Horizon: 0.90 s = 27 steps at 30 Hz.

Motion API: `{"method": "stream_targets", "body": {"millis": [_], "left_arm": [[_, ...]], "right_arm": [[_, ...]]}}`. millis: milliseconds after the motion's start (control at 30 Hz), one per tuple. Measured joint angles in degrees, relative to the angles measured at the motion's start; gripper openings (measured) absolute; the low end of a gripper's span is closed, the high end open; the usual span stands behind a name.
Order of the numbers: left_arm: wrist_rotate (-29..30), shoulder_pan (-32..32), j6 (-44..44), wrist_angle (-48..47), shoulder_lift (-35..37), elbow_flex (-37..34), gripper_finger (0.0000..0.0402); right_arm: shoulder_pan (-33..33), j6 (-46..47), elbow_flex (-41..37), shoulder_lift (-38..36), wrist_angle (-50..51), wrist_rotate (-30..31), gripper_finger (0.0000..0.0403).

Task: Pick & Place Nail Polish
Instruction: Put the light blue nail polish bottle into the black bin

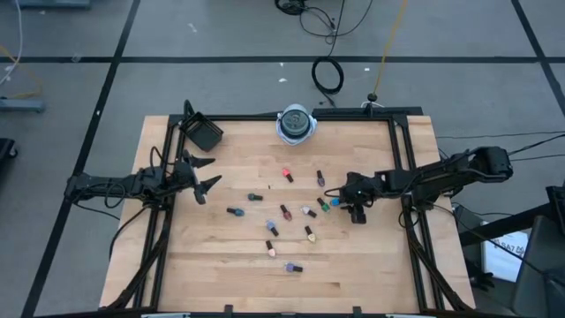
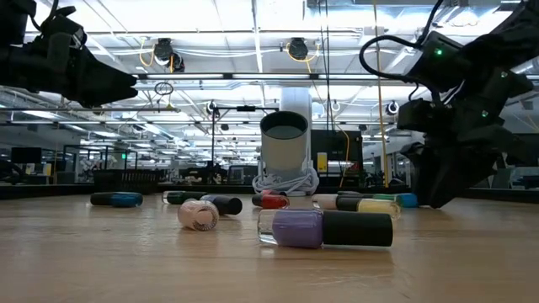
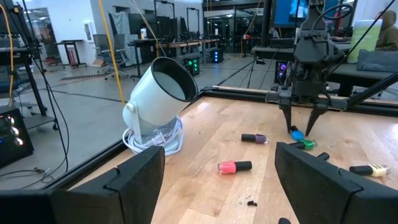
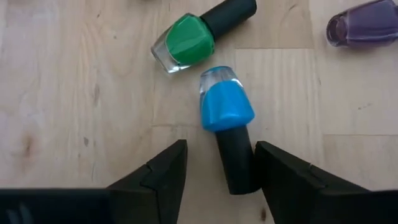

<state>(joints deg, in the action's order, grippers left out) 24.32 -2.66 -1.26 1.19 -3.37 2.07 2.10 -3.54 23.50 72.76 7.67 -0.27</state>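
Blue nail polish bottle (image 4: 226, 112) lying on wooden table (image 1: 371, 265), its black cap between right gripper's (image 4: 217, 163) parted fingers, not yet clamped, green bottle (image 4: 186, 38) beside, left gripper (image 1: 205, 175) spread open, well apart.

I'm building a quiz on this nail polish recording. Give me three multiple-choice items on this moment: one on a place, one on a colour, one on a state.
1. Where is the right gripper?
A. Low over the bottles at the table's right side
B. Above the black box
C. Off the table

2. What colour is the bottle whose dark cap lies between the right gripper's fingers?
A. Red
B. Blue
C. Green

3. How does the left gripper stand?
A. Shut on a bottle
B. Open and empty
C. Shut on nothing

Answers:
1 A, the high view shows it down among the right-hand bottles.
2 B, the right wrist view shows a blue bottle there, beside a green bottle.
3 B, its fingers stand spread with nothing between them.
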Motion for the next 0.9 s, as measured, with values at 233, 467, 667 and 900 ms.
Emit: {"method": "stream_targets", "body": {"millis": [233,467,667,900], "left_arm": [[0.0,0.0,0.0,0.0,0.0,0.0,0.0294],[0.0,0.0,0.0,0.0,0.0,0.0,0.0294],[0.0,0.0,0.0,0.0,0.0,0.0,0.0294],[0.0,0.0,0.0,0.0,0.0,0.0,0.0294]], "right_arm": [[0.0,0.0,-0.6,0.0,0.0,0.0,0.0143],[0.0,0.2,-0.7,0.1,-0.4,0.4,0.0087],[0.0,4.0,-0.7,0.1,-0.2,0.6,0.0052],[0.0,9.4,-0.8,-1.4,-3.1,0.1,0.0052]]}}
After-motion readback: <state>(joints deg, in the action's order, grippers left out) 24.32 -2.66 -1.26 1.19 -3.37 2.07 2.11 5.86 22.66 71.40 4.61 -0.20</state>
